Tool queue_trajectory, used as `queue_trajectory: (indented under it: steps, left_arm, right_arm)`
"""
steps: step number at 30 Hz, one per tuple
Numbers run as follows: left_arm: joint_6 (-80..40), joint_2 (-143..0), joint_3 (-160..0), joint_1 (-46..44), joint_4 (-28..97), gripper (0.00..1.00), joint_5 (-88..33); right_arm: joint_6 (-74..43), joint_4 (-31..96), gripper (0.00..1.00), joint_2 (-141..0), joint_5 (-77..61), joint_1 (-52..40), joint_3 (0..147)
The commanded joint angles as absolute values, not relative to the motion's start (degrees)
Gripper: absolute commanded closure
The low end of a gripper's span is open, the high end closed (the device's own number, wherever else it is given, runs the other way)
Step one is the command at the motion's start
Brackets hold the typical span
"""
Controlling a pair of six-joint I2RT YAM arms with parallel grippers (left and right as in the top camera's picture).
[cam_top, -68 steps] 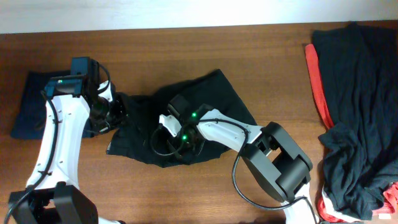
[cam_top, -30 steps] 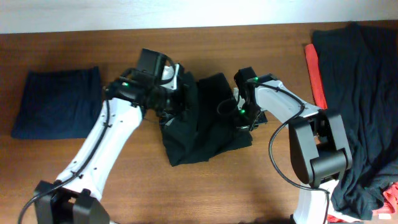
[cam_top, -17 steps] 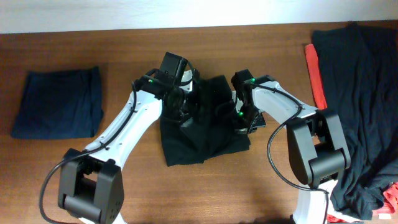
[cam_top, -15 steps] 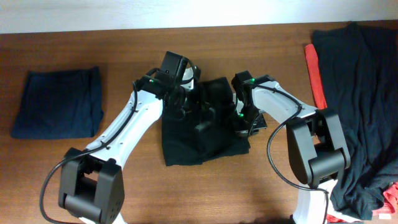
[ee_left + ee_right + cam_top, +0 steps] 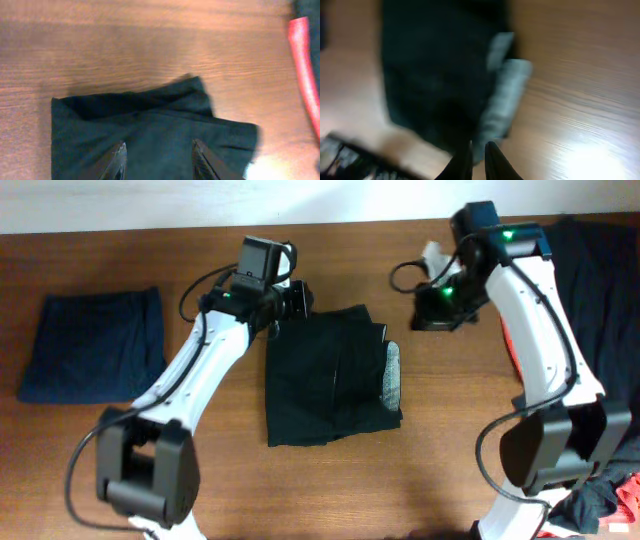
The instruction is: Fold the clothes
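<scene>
shorts — we see them folded in a rectangle at mid-table, pale waistband at the right edge | left gripper — partly open, empty, over the top edge, so the fold lies free | right gripper — blurred, seems almost closed, empty, near the pile, probably for the next garment

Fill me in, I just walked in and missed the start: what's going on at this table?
Two robot arms are folding clothes. The black shorts lie folded on the table, pale waistband showing at the right edge. The left gripper hovers open over their top edge, holding nothing. The right gripper, fingers nearly together and empty, is off toward the unfolded pile at the right. A folded navy garment lies far left.
</scene>
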State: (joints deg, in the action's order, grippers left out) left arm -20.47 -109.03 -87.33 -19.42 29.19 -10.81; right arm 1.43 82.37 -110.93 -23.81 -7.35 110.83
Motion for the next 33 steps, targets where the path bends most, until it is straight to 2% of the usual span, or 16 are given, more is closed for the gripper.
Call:
queue_trajectory:
  steps: [1,10,14,16,19,22,24,31,33]
  left_arm:
    - [-19.16,-115.92,-88.01,-18.94,28.42,0.59,-7.6]
    - [-19.18,-123.96,-88.01,-16.53,31.38,0.55,-7.62]
    - [-19.18,-124.07,-88.01,-16.34,39.44,0.54,-7.64]
    - [-19.18,-124.07,-88.01,-16.34,47.31,0.54,-7.64]
    - [-19.18,-124.07,-88.01,-16.34,57.41,0.54,-7.75]
    - [-19.18,-124.07,-88.01,-16.38,68.82,0.49,-11.64]
    - [-19.11,-124.05,-88.01,-16.4,73.76,0.48,-14.9]
    - [-13.61,-119.66,-89.23,-16.38,71.5,0.47,-19.79]
    - [-10.52,-117.14,-91.02,-16.38,69.32,0.41,-20.32]
  right_arm:
    - [5.1,81.62,0.87,-111.0,-31.33,-12.16,108.53]
    - [2.48,72.66,0.87,-111.0,-31.51,-19.73,90.87]
    - [0.97,65.71,0.87,-111.0,-31.31,-21.15,79.0]
    - [0.89,62.54,0.87,-111.0,-30.15,-20.91,73.19]
    - [-3.36,59.88,0.88,-111.0,-19.0,-19.33,68.45]
    - [-8.27,58.04,0.88,-110.98,-1.54,-16.23,68.42]
    - [-9.52,56.6,0.88,-110.98,3.6,-13.87,70.43]
    - [-9.47,68.16,0.87,-110.48,-1.06,-10.59,89.82]
    - [-9.52,72.1,0.87,-109.71,-1.06,-10.57,94.5]
